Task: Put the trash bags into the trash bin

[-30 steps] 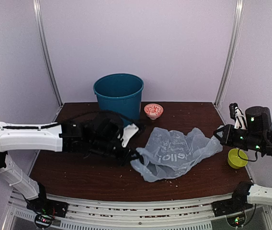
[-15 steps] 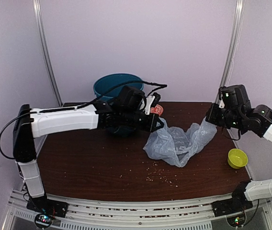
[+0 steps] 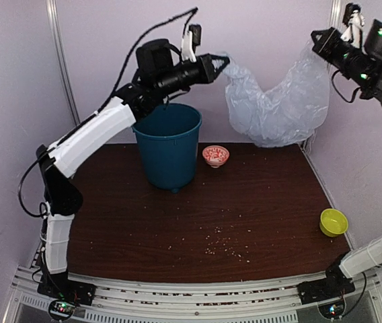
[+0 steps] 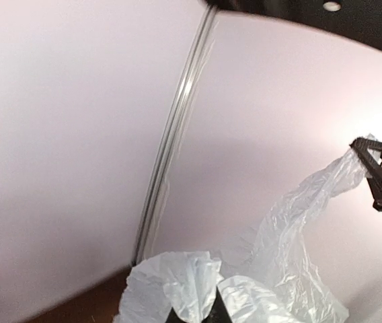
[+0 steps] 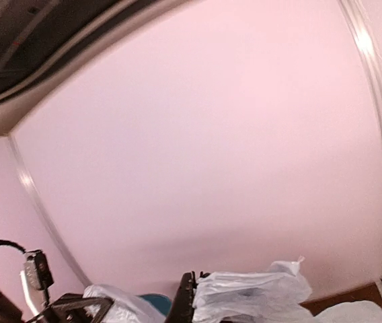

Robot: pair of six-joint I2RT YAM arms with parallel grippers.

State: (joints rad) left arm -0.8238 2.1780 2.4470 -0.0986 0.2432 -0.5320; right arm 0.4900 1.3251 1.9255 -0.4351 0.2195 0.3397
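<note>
One trash bag point(image 3: 278, 108) hangs pinched by left gripper point(image 3: 223, 61) and right gripper point(image 3: 315, 36); one bin point(image 3: 167, 145).

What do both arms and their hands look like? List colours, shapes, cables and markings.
Left arm: white shell links, black joints, black wrist block, with a loose black cable arching over it. Right arm: white link, black wrist with small green lights. Left hand and right hand: black, slim, tapering to two pointed fingers.
</note>
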